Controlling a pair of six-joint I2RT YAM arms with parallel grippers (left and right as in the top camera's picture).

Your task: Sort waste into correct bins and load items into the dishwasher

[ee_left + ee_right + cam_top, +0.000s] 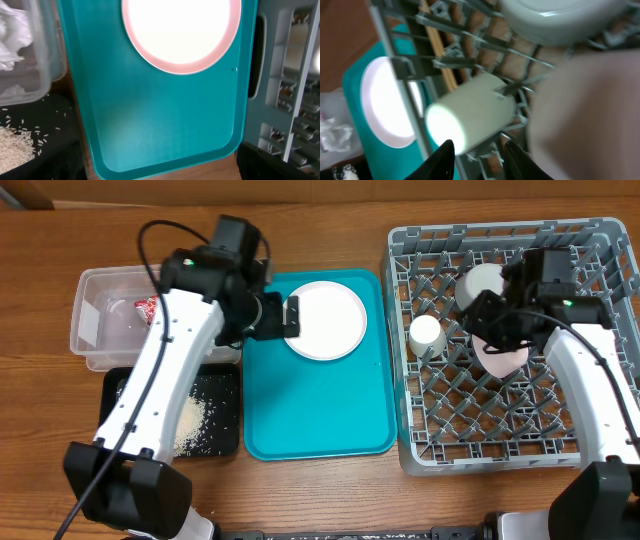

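The left gripper (pixel 289 315) hovers at the white plate's (pixel 326 320) left edge on the teal tray (pixel 320 410); it's fully open. Over the dish rack (pixel 470 420) on the right, the right gripper (pixel 479 157) is parted and empty beside a cup (pixel 427 335).

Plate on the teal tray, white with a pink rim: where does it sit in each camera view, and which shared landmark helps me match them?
Overhead: the plate is at upper middle, on the far end of the teal tray.
Left wrist: the plate is at top centre, cut off by the top edge.
Right wrist: the plate is at the left, seen through the dish rack wall.
Shared landmark: the teal tray beneath it appears in all three views.
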